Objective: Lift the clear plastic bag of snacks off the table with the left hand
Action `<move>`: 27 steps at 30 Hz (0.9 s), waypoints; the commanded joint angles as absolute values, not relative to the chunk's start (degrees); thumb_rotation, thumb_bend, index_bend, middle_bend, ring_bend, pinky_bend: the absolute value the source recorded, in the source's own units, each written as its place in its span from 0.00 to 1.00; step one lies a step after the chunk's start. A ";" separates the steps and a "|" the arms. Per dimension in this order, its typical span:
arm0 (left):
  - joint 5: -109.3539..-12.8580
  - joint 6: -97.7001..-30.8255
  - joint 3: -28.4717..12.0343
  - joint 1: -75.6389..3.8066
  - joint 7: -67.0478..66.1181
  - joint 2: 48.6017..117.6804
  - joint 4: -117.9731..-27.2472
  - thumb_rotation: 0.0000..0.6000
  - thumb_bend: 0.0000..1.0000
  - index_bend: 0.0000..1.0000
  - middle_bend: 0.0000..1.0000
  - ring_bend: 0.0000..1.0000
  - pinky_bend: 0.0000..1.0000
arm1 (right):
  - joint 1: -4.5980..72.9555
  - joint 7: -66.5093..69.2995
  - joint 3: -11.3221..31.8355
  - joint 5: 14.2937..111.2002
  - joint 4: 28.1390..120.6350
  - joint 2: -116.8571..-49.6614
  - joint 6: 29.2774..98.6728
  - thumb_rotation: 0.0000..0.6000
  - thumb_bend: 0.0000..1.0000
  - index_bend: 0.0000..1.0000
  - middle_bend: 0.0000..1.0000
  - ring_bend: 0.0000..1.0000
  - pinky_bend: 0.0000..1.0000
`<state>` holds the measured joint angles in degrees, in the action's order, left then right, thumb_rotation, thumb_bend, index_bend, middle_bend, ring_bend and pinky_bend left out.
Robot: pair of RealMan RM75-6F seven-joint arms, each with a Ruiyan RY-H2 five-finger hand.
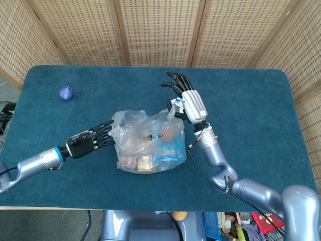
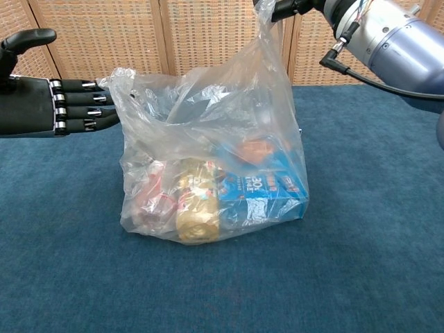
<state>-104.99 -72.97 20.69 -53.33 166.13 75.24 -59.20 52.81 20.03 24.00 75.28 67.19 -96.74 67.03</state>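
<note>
Clear, crinkled plastic bag of snacks (image 2: pixel 211 163) sat mid-bench (image 1: pixel 241 100) | left robot hand (image 1: pixel 89 141) flat, fingers extended, touching bag's left rim, gripping nothing | right robot hand (image 1: pixel 186 100) pinched the bag's opposite top corner | risk: thin film could slip off straight fingers, spilling contents | blue box (image 2: pixel 263 187) reads "30", rest illegible.

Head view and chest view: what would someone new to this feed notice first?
The clear plastic bag of snacks standing at the middle of the blue table, a blue box and a gold packet showing through it. The right hand holds up its top right corner, while the black left hand reaches flat, fingers straight, to its upper left edge. A small purple ball lies far left.
</note>
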 commanded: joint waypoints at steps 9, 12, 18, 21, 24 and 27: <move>-106.25 -70.83 19.36 -58.76 171.91 78.85 -56.60 0.82 0.25 0.00 0.00 0.01 0.21 | 52.83 20.38 23.64 75.99 67.58 -96.82 67.24 1.00 0.65 0.26 0.10 0.00 0.00; -108.15 -72.06 20.21 -59.74 172.67 79.80 -55.90 0.80 0.24 0.00 0.00 0.01 0.21 | 53.01 20.31 24.13 75.58 67.59 -96.69 67.06 1.00 0.65 0.26 0.10 0.00 0.00; -106.79 -74.00 20.77 -57.76 169.47 79.95 -56.79 0.80 0.24 0.00 0.00 0.03 0.21 | 53.13 20.41 24.50 75.23 67.28 -96.27 66.74 1.00 0.65 0.26 0.10 0.00 0.00; -106.46 -73.82 21.46 -56.99 168.26 79.65 -57.30 0.80 0.23 0.00 0.00 0.03 0.21 | 53.17 20.53 24.60 75.18 67.21 -96.21 66.75 1.00 0.65 0.26 0.10 0.00 0.00; -105.50 -72.35 22.00 -56.57 168.68 79.90 -57.46 0.79 0.22 0.00 0.00 0.05 0.21 | 53.18 20.72 24.77 75.16 67.45 -96.17 66.95 1.00 0.65 0.26 0.10 0.00 0.00; -104.66 -69.88 21.71 -57.73 170.83 80.79 -57.26 0.78 0.20 0.00 0.00 0.05 0.22 | 53.06 20.80 25.16 74.99 69.03 -95.81 67.32 1.00 0.65 0.26 0.10 0.00 0.00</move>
